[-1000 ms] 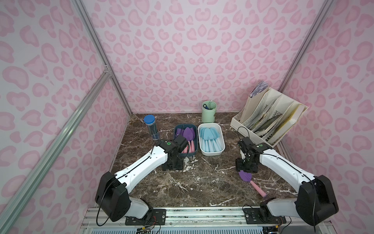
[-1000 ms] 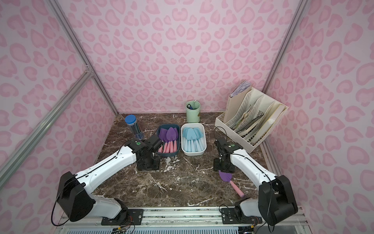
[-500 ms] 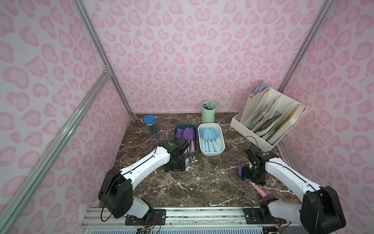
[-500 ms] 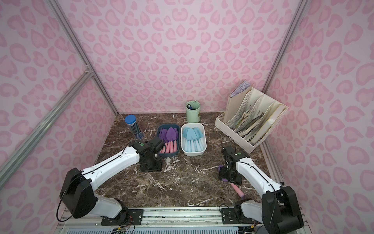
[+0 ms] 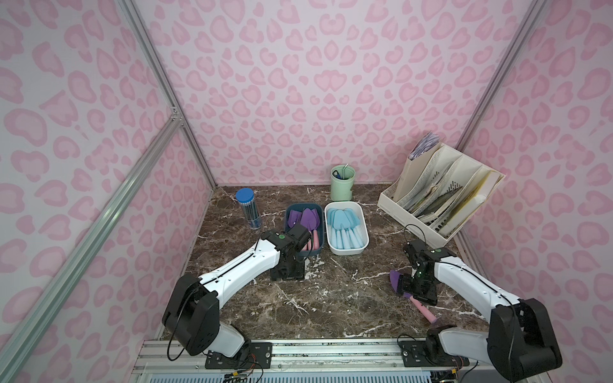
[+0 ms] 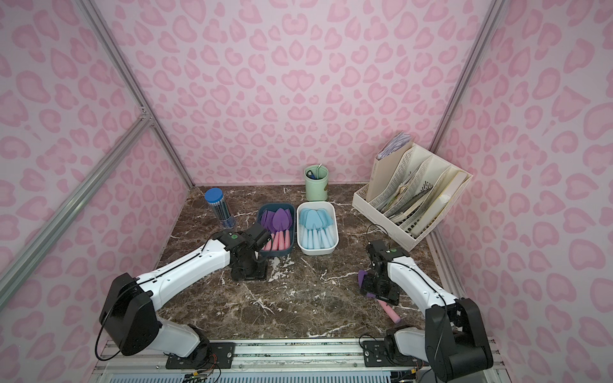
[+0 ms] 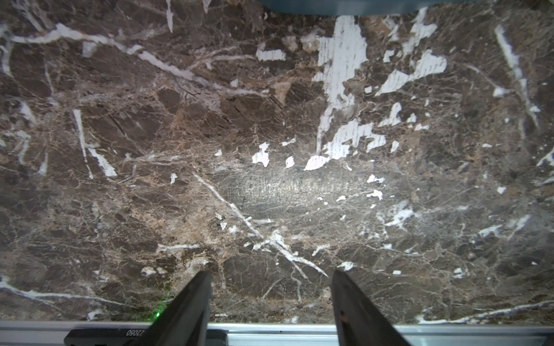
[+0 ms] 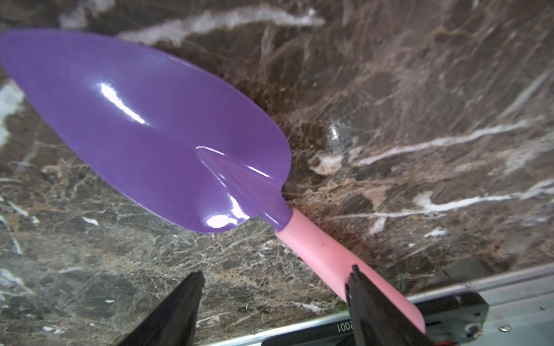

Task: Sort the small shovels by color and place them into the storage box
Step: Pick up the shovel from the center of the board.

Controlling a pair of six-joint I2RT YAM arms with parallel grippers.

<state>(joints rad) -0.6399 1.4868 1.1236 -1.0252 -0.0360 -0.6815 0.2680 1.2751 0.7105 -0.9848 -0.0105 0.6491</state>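
Observation:
One small shovel (image 8: 150, 125) with a purple pointed blade and pink handle lies loose on the marble at the front right, seen in both top views (image 5: 395, 281) (image 6: 363, 277). My right gripper (image 8: 276, 271) hangs open just above it (image 5: 416, 291). The pink handle runs under one finger, and nothing is gripped. My left gripper (image 7: 271, 273) is open over bare marble, just in front of the dark blue box (image 5: 288, 212). That box holds several purple shovels (image 5: 306, 219). The white box (image 5: 364, 228) beside it holds several light blue shovels (image 5: 345, 225).
A clear tube of pencils with a blue cap (image 5: 248, 209) stands at the back left. A green cup (image 5: 342, 182) stands behind the boxes. A cream file organiser (image 5: 441, 195) fills the back right corner. A metal rail (image 5: 331, 348) runs along the table's front edge.
My right arm has moved toward the table's front and down over the loose purple shovel, with its jaws opening wider. The left arm has barely shifted.

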